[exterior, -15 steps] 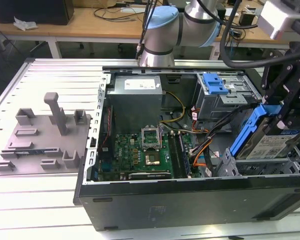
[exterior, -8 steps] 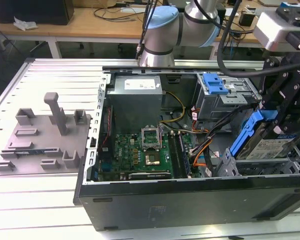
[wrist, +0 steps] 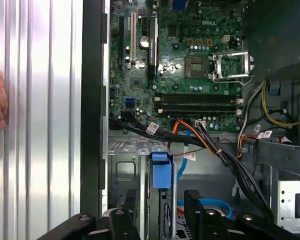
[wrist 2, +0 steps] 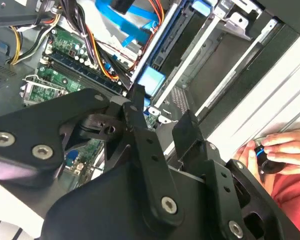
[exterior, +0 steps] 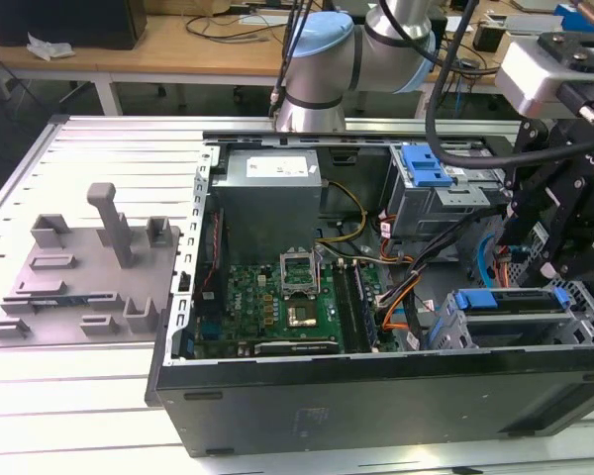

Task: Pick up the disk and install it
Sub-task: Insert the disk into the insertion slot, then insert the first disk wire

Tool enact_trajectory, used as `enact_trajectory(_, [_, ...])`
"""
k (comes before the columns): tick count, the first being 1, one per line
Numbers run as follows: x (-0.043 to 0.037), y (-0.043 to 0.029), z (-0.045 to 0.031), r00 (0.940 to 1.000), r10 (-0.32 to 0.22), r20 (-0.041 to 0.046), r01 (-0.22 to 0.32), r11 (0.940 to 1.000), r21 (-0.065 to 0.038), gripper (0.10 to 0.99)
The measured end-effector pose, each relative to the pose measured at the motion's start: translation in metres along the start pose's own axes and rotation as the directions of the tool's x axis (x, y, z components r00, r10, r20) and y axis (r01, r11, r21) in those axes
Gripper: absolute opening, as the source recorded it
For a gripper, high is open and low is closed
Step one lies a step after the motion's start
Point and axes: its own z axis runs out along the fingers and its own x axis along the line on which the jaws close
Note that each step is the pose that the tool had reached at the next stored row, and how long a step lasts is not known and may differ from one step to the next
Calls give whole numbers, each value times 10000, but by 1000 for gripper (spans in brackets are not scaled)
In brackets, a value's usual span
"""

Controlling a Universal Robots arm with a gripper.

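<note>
Gripper (wrist: 162, 212) sits over the drive cage (exterior: 445, 327) at the PC case's (exterior: 376, 396) near corner, exterior view's right. Fingers (wrist 2: 140, 130) spread wide, nothing btwn them, no grasp. Disk (exterior: 505, 300) is seated in that cage, its blue rail showing. Contact w/ disk: can't tell. Person's hand (wrist 2: 277, 150) on the slotted table (exterior: 79, 396), outside the case wall.

Robotics lab: open computer case (exterior: 376, 396) on a slotted aluminium table (exterior: 79, 396), cable-strewn wooden benches (exterior: 178, 45) behind
</note>
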Motion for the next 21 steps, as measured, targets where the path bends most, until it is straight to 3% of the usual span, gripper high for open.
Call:
enact_trajectory(18, [0,0,2,10000,-7,-1,7,10000,0,502])
enact_trajectory(19, [-18,0,4,10000,-7,-15,7,10000,0,502])
enact_trajectory(21, [-157,-2,7,9999,-4,-145,4,10000,-2,502])
